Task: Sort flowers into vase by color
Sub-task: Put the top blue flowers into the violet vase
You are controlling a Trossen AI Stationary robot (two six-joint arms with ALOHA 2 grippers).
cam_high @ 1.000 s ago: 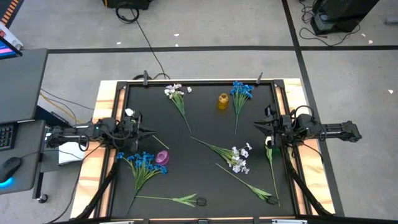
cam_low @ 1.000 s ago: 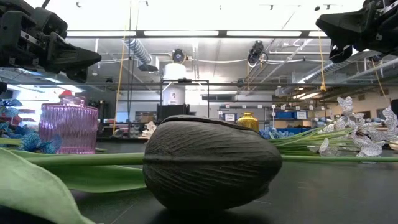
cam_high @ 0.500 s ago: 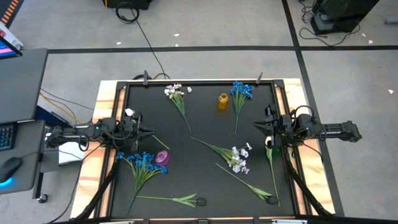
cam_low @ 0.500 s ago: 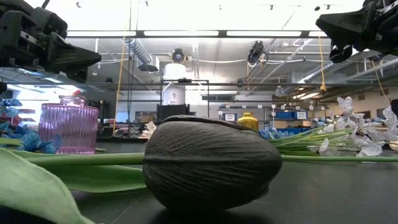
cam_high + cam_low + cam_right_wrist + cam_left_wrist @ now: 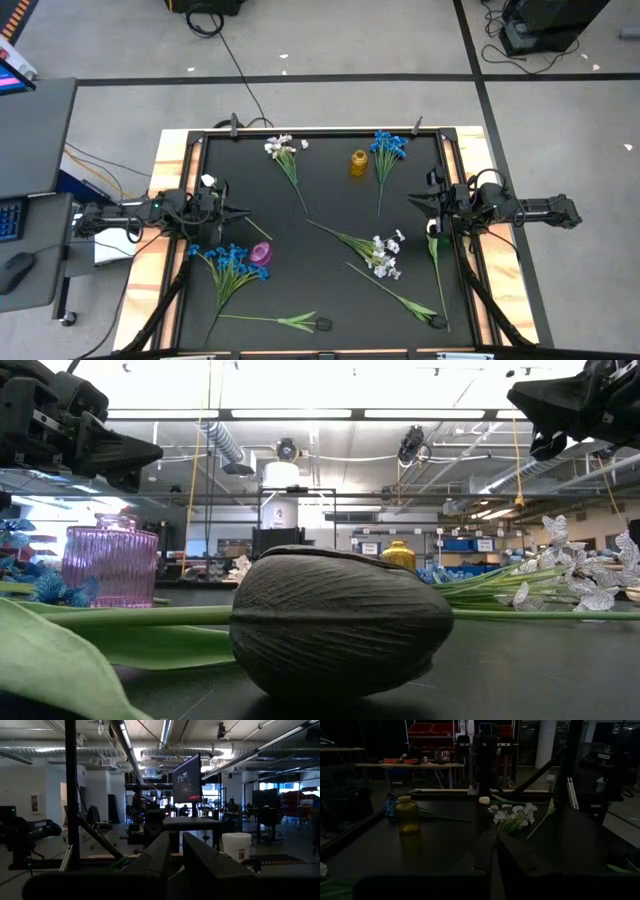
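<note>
— Nothing has moved since the earlier frames: both arms hold the same parked pose and every stem lies where it lay.

— Where do the grippers sit?

— Left gripper (image 5: 243, 212) hangs at the left edge of the tabletop (image 5: 330, 200), right gripper (image 5: 412, 201) at the right edge, each with fingers drawn narrow and holding nothing, likely waiting to start.

— And the flowers?

— Scattered flat: a blue bunch (image 5: 228, 258) touching the pink vase (image 5: 260, 253), another blue bunch (image 5: 388, 146) just beside the yellow vase (image 5: 358, 162), white sprays (image 5: 383, 252) mid-table. Crossed stems there could snag a pick.
</note>
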